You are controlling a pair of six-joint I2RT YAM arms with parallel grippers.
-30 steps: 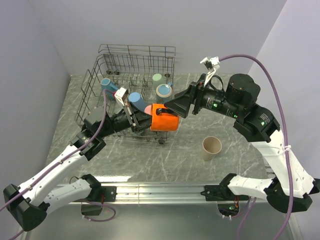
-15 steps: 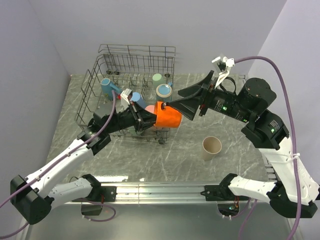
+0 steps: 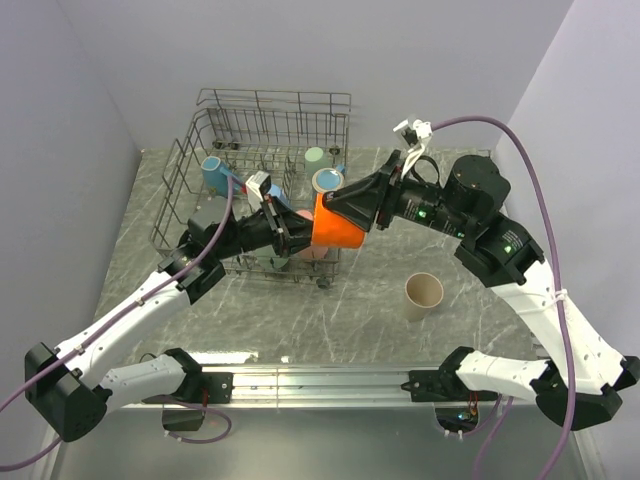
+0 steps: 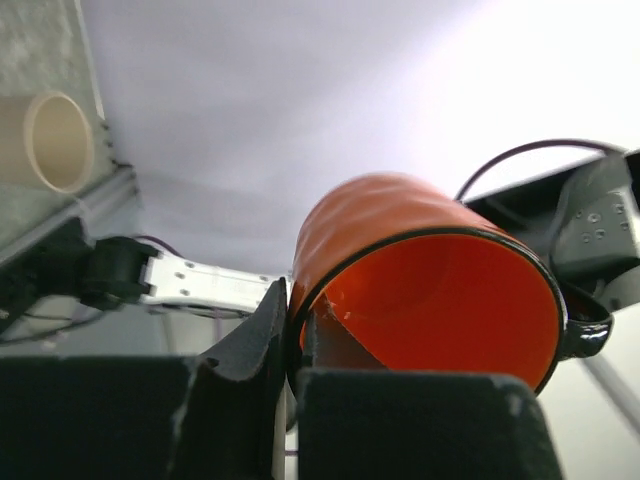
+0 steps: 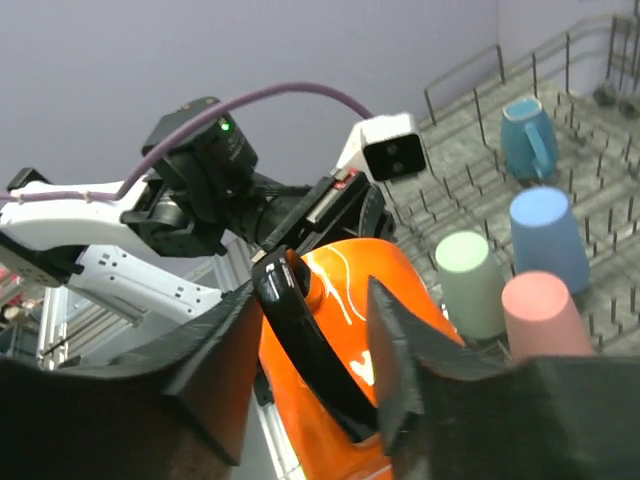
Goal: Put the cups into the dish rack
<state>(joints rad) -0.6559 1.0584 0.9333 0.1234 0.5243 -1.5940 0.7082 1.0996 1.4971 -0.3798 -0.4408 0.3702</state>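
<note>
Left side first: the left pincer is clamped tight on the rim wall of the orange mug, same as a second ago. What's new is the mug itself. It was already up in the air, and now it's shifted a little sideways, at the middle of the top view, still lying on its side. The right pincer was spread wide and has come in to about half open, straddling the black handle. Orange still shows beside one finger, so I wouldn't call it gripped yet. Looks like a handover to me, so the mug can go down among the tines.

Count from above, left to right: one rack holding one blue mug, one blue cup, one pink cup, one pale green cup and one pale mug. Add the one orange mug, plus one beige cup on the bench, lower right. That's seven. The right wrist view shows a green cup beside the pink one, maybe an eighth, can't tell.
</note>
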